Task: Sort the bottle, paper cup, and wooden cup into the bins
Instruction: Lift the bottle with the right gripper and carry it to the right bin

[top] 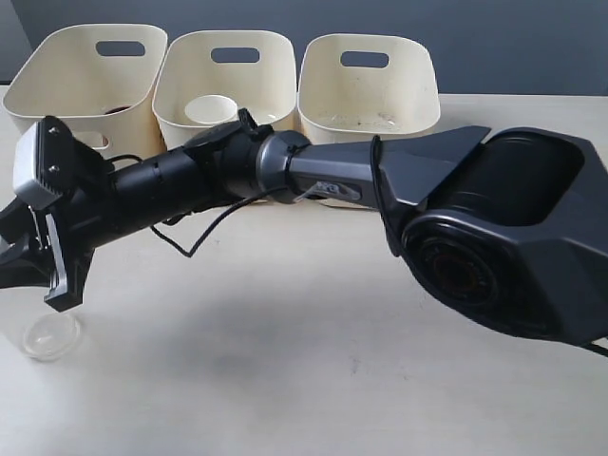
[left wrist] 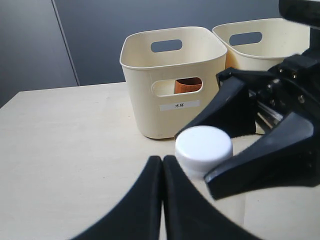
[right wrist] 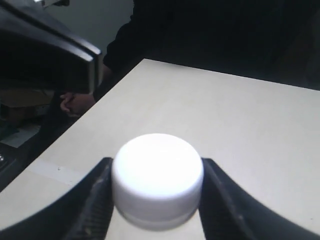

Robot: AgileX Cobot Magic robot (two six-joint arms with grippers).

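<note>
The right tool [right wrist: 157, 200] has closed on the bottle [right wrist: 157, 177] at its cap, low left of the exterior view, ready to lift it toward the bins [top: 366, 81]. The left tool [left wrist: 162, 200] is pinched together, empty.

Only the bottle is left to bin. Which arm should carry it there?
The right: its gripper straddles the bottle at the white cap, fingers on both sides. The left gripper is shut beside the bottle, holding nothing.
</note>
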